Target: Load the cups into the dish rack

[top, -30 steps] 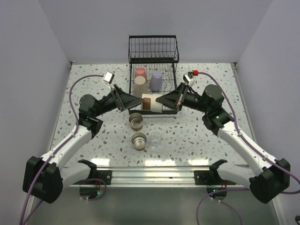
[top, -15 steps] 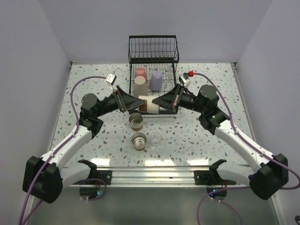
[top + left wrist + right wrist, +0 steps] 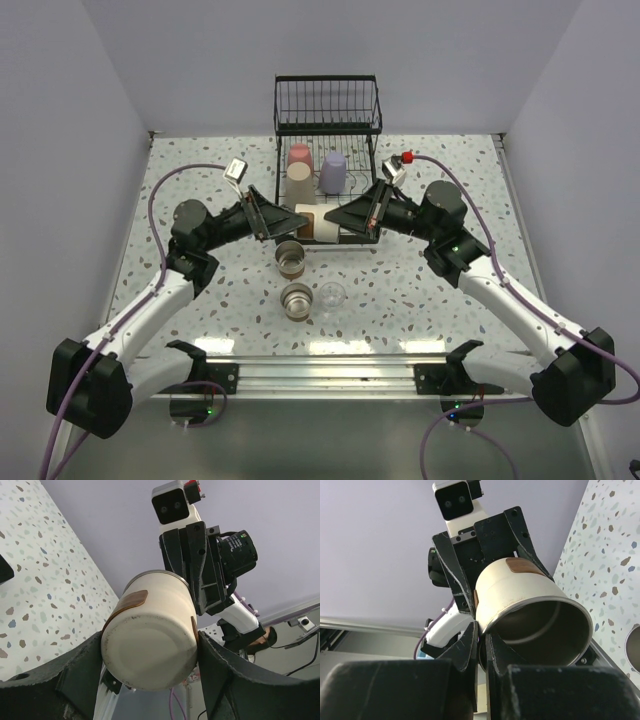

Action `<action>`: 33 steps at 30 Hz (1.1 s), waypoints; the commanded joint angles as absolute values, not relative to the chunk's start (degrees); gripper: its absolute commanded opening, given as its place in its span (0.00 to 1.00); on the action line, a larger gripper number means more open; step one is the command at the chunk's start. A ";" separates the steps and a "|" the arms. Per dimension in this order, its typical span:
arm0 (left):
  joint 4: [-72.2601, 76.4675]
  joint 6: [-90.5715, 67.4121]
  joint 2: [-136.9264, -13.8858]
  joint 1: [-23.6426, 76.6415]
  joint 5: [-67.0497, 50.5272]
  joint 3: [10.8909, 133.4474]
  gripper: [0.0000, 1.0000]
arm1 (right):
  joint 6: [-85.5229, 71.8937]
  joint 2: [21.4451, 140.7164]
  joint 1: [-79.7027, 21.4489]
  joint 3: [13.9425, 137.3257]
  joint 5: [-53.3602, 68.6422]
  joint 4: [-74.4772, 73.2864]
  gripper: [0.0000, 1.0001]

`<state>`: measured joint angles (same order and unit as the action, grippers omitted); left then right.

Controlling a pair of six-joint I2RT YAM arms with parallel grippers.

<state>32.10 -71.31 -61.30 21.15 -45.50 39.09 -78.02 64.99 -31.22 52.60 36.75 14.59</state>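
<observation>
Top external view has both arms reaching in toward the middle of the frame, where the left claw (image 3: 298,218) and the right claw (image 3: 332,217) meet on one cream cup (image 3: 316,224) with a brown patch. The cup is lying on its side in the air, just in front of the dish rack (image 3: 328,95). From the left wrist you can see the cup's flat base facing the lens, with the left claw's fingers (image 3: 80,675) pressed against either side of it, so that claw is clamped on the cup. From the right wrist the open mouth and shiny inside face the lens. The right claw's fingers (image 3: 470,642) sit almost together at the lower left of the rim, with the cup wall running down into the narrow slot between them, pinched there. On the rack's tray, above centre in the top view, three cups stand mouth down: a pink cup (image 3: 299,155), a beige cup (image 3: 298,184) touching it in front, and a lavender cup (image 3: 333,172) just beside them to the right. Below the claws, on the speckled surface (image 3: 400,300), two metal cups (image 3: 290,259) (image 3: 296,300) stand mouth up, one below the other. A clear cup (image 3: 333,295) stands just right of the lower one.
</observation>
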 commanded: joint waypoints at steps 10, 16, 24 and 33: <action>24.72 -65.40 -60.73 21.27 -44.12 45.26 0.04 | -64.17 62.49 -31.46 59.94 32.61 -4.82 0.65; 8.58 -55.83 -61.87 20.48 -41.23 52.54 0.00 | -52.15 58.28 -31.29 64.77 22.89 -25.98 0.75; -21.16 -33.77 -71.71 20.48 -28.68 73.02 0.00 | -45.35 53.97 -31.29 67.15 13.18 -44.82 0.73; -37.52 -22.42 -82.34 23.63 -9.52 87.97 0.00 | -41.31 51.59 -31.20 67.33 10.20 -50.09 0.72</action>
